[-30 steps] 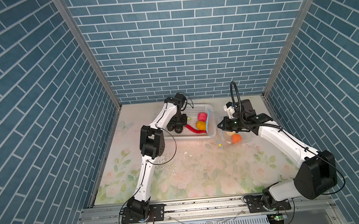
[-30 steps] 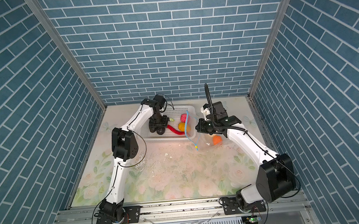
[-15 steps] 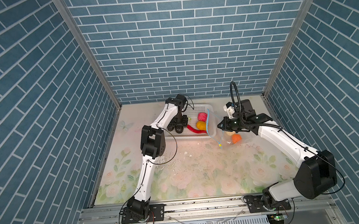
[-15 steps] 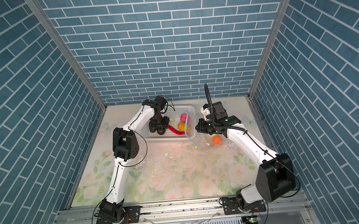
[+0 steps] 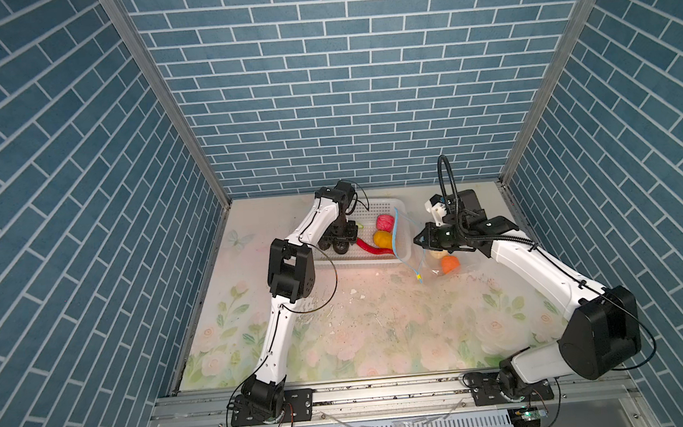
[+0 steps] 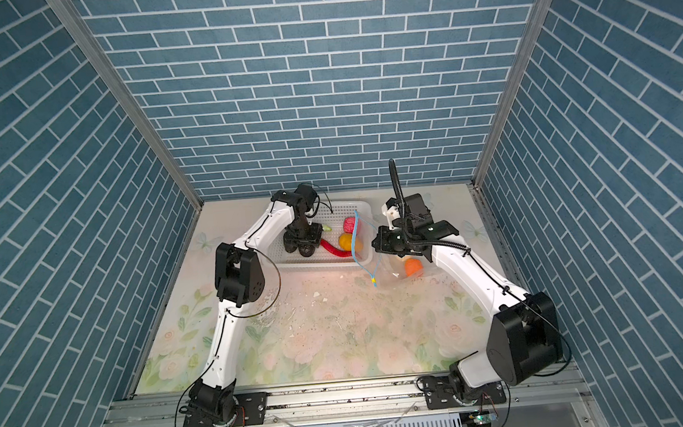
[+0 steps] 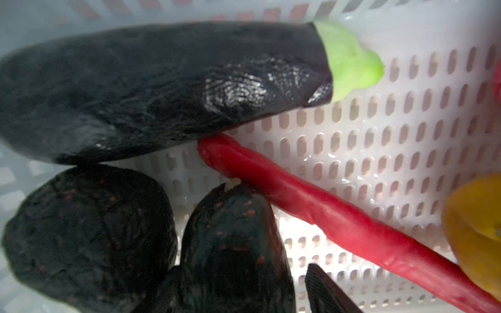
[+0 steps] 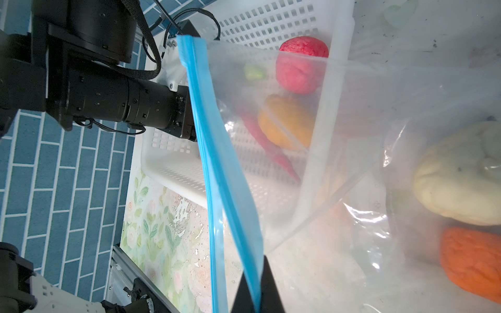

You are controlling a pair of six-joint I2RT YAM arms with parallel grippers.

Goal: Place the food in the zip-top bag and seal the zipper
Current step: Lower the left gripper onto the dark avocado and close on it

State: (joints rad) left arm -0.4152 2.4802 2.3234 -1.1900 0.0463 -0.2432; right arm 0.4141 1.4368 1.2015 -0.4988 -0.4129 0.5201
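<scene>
My left gripper (image 5: 340, 239) (image 6: 302, 242) reaches down into the white basket (image 5: 381, 208). In the left wrist view it (image 7: 244, 295) is open astride a black lump (image 7: 230, 238), and a gap shows beside one finger (image 7: 325, 292). A second black lump (image 7: 89, 230), a long black piece with a green stem (image 7: 162, 89), a red chilli (image 7: 325, 216) and a yellow-orange piece (image 7: 477, 225) lie around it. A pink piece (image 5: 384, 221) sits further along. My right gripper (image 5: 420, 238) (image 8: 254, 292) is shut on the blue zipper (image 8: 217, 151), holding the zip-top bag (image 8: 352, 135) open. Cream (image 8: 461, 173) and orange (image 8: 477, 265) pieces lie inside it.
The bag's raised lip hangs over the basket's right end. A small yellow tab (image 5: 419, 276) sits at the zipper's low end. The table has a floral cloth (image 5: 362, 338) with scattered crumbs. Blue brick walls close in three sides.
</scene>
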